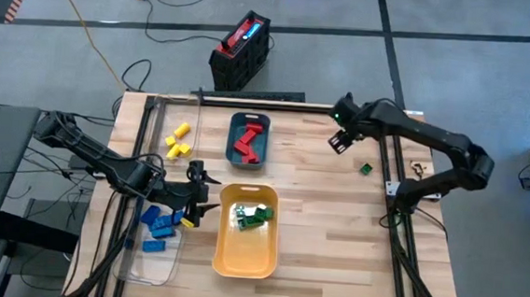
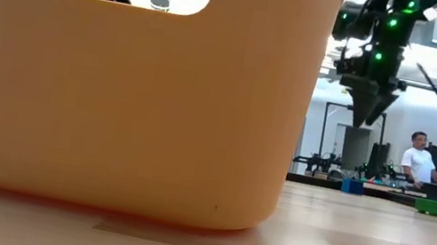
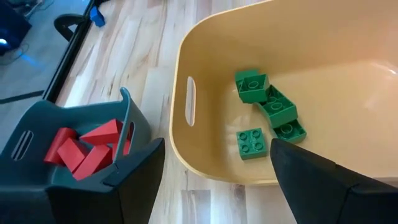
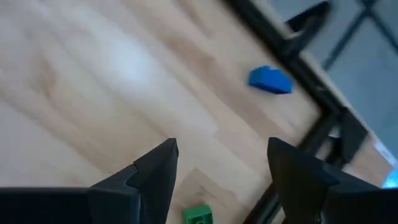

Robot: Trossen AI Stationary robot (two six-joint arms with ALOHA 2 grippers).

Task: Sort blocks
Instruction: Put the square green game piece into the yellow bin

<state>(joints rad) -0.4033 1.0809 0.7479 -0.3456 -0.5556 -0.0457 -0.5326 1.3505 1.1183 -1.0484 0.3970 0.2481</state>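
I've got the left gripper [image 1: 207, 201] hovering at the nine o'clock edge of the yellow tray [image 1: 245, 250], jaws spread wide, nothing between them. Green blocks [image 3: 268, 107] lie in that tray's twelve o'clock end. Red blocks [image 1: 247, 138] fill the teal tray [image 1: 233, 149] toward twelve. Yellow blocks [image 1: 178, 141] sit in the clear tray at ten o'clock, blue blocks [image 1: 157, 223] in the clear tray [image 1: 149, 262] at eight. My right gripper [image 4: 217, 171] hangs above the tabletop at two o'clock, jaws apart and empty, a lone green block [image 1: 365, 169] just below it, a blue block [image 4: 270, 80] beyond.
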